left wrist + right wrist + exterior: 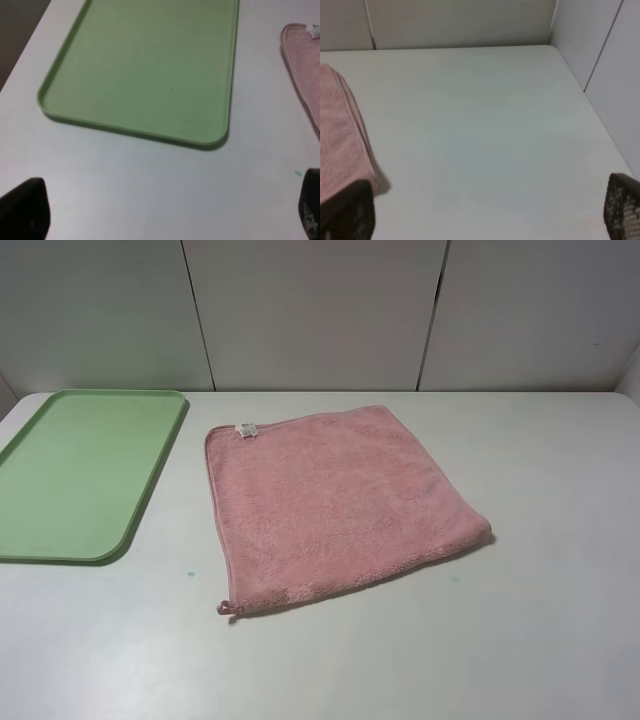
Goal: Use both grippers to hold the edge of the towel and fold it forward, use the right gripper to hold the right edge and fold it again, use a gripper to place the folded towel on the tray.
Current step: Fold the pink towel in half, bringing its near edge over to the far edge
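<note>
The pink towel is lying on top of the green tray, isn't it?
No. The pink towel is lying on the white table, beside the green tray and apart from it, not on top. The exterior high view shows this.

Right gripper [485, 215]: two dark fingertips [350, 210] at the near corners of the view, spread wide apart, holding nothing. Table [485, 125]: white, matte, fills most of the view. Towel [335, 145]: pink terry, only partly in frame, lying on the table. Its hem [359, 130] runs toward one fingertip and its corner sits just beside that fingertip. Wall panels [460, 22]: pale with dark seams, standing behind the table's far edge.
</note>
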Robot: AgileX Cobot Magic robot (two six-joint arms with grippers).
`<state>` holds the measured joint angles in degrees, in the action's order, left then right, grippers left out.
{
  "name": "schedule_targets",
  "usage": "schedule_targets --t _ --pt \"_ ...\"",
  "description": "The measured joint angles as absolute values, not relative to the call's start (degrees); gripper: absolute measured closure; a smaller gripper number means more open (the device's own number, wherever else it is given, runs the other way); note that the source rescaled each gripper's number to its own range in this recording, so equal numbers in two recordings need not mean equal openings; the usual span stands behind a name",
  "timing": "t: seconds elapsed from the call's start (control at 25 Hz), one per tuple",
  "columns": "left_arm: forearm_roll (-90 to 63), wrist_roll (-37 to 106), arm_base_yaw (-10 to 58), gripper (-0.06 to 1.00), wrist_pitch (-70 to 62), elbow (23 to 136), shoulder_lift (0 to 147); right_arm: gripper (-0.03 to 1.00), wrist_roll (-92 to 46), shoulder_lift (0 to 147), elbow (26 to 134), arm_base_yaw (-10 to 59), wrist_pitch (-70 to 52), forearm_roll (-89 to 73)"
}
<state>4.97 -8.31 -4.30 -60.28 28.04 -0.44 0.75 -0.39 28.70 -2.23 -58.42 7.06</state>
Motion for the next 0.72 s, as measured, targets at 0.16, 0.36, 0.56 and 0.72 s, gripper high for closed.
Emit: schedule_targets --t 0.16,0.36,0.56,0.72 --pt "4.7 -8.3 -4.3 -0.05 -60.9 28.4 -0.1 -0.03 0.7 -0.1 28.7 -2.2 -58.4 7.1" --pt "2.9 -4.6 -4.3 -0.05 -61.3 31.0 7.1 -0.03 0.0 7.0 29.6 -2.2 -58.9 7.1" --pt "0.0 7.2 -4.3 -0.05 -61.3 35.6 19.4 -0.03 -3.2 19.3 32.5 -2.2 -57.4 7.1" --pt "-3.0 15.8 -4.0 -0.05 -61.0 39.8 30.4 -0.03 -5.5 29.3 34.5 -2.2 -53.2 7.1"
